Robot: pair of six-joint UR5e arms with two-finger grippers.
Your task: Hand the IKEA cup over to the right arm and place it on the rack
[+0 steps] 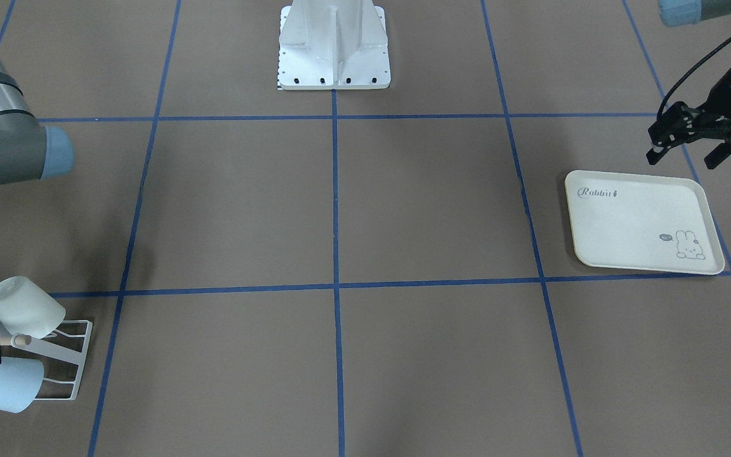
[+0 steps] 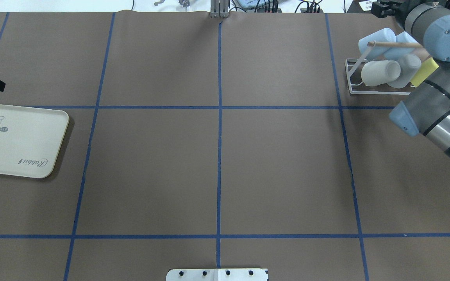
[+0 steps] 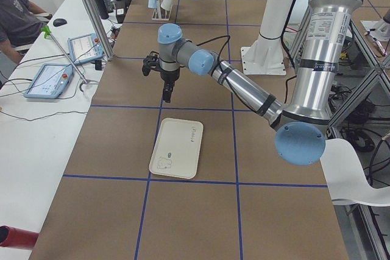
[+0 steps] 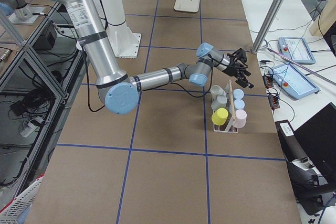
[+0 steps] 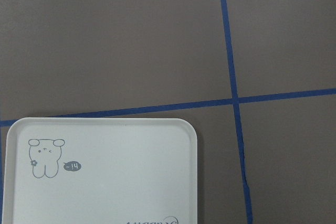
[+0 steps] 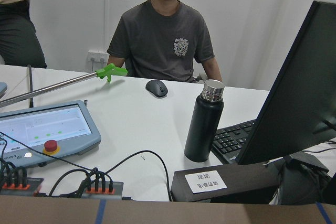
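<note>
Cups [image 2: 379,72] on rack [image 2: 352,84], yellow one [image 2: 424,71] unseen frontally; left hand [image 1: 683,158] wide, right hand [image 4: 243,72] wide too.

Seated person [image 6: 168,35] in a dark T-shirt behind a white desk [image 6: 126,129] with black bottle [image 6: 205,124], mouse [image 6: 156,88], keyboard [image 6: 233,141].

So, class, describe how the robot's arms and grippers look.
The left arm and right arm are silver tubes with grey joints, pale blue caps and black bands. The left gripper and right gripper are black with two fingers. A black cable loops by the left wrist.
</note>
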